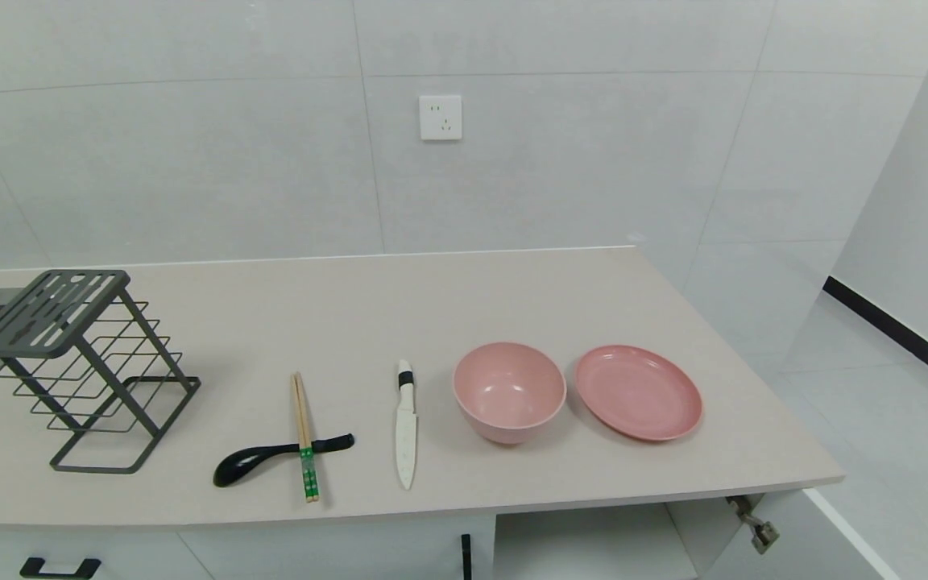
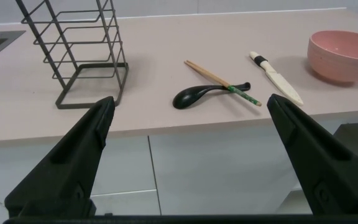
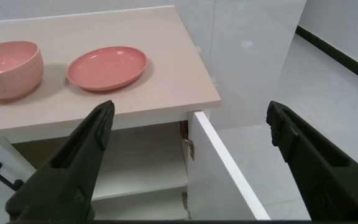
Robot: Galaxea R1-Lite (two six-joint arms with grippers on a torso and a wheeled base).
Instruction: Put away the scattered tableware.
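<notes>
Left hand (image 2: 190, 107): fingers spread wide and holding nothing; it sits in front of the desk (image 1: 432, 298), facing the spoon.
Right hand (image 3: 190, 107): likewise wide open and empty, off the desk's right front corner.
Tableware: we find a row near the front edge, running from a black spoon (image 1: 271, 459), through chopsticks (image 1: 304, 439) lying across its handle and a white knife (image 1: 406, 423), to a pink bowl (image 1: 508, 391) with a pink plate (image 1: 638, 392) just beside it.
Handling: we judge the chopsticks light and apt to roll, so pinch both mid-length and lift them before the spoon. The knife is stiff; take it by the banded handle at its far end. Bowl and plate look light and smooth; grip each by the rim.
Surroundings: a wire rack (image 1: 81, 366) stands at the desk's left end, and there is a wall socket (image 1: 441, 118) behind.
Obstruction: an open cupboard door (image 3: 225, 168) juts out under the desk's right end, near the right hand.
</notes>
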